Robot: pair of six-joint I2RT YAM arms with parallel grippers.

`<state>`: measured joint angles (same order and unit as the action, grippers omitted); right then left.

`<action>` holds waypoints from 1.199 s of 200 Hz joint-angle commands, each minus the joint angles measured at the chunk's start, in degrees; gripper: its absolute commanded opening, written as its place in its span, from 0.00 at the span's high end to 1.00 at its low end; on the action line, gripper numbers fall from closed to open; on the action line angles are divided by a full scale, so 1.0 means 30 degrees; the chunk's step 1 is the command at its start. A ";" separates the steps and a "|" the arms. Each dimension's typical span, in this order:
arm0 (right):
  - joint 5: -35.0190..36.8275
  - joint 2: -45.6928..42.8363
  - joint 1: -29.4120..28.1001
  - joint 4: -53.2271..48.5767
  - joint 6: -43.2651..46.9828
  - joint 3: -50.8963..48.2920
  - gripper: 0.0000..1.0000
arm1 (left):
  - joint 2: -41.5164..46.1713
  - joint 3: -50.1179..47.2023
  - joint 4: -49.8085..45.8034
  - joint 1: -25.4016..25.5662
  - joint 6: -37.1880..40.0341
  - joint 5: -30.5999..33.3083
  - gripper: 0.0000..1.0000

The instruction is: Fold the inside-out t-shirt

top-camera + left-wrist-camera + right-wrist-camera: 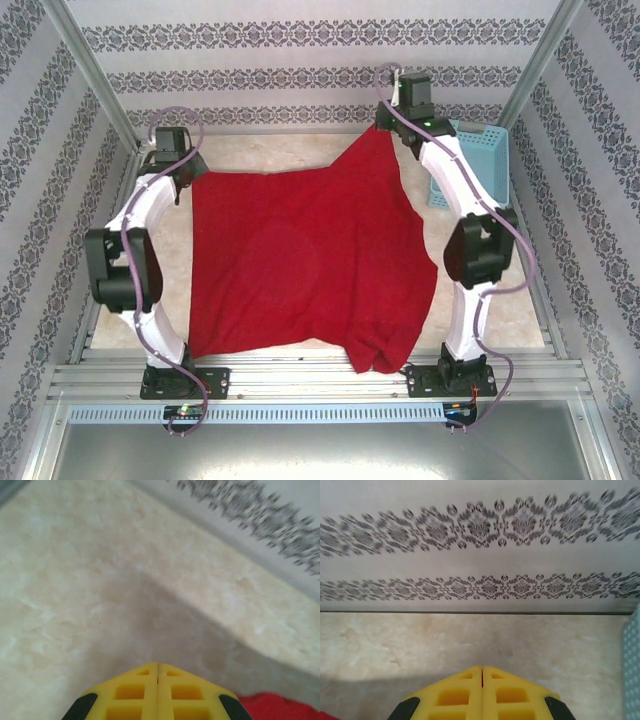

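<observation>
From above, I see the shirt (pixel 300 260) spread on the table (pixel 270 150) between the arms, its far corners pinched in the left gripper (pixel 185 182) and right gripper (pixel 392 128), the right corner drawn up into a peak, near a basket (pixel 480 160). On the left wrist, yellow fingers (pixel 142 681) meet, red cloth at lower right. On the right wrist, fingers meet likewise, facing the wall (pixel 480 530).

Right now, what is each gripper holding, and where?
Both pinch the plain red cloth t-shirt: left gripper its far-left corner, right gripper its far-right corner.
</observation>
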<state>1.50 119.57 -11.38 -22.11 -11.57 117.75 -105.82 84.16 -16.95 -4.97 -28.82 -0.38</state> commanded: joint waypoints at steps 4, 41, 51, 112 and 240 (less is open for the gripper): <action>0.0932 0.2082 0.0132 0.0353 0.0169 0.3603 1.00 | -0.1757 0.2154 0.1607 -0.0261 0.0596 0.0342 1.00; 0.1184 0.6303 0.0073 -0.1675 0.0395 0.9870 1.00 | -0.4143 0.4882 0.1117 -0.0846 0.1029 0.0411 1.00; 0.1334 0.7386 0.0072 -0.2300 0.0401 1.1837 1.00 | -0.4576 0.5672 0.0885 -0.0963 0.1191 0.0386 1.00; 0.0458 0.8974 0.0374 -0.1487 -0.0306 1.4234 1.00 | -0.6132 1.0046 -0.1438 -0.1140 0.2192 0.1111 1.00; 0.0453 0.1755 -0.0078 0.0919 -0.0400 0.1933 1.00 | -0.4455 0.5563 0.0923 -0.1991 0.1718 -0.2424 1.00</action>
<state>1.61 133.88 -11.53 -26.76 -11.81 134.02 -122.41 103.24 -18.81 -8.62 -24.18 -4.51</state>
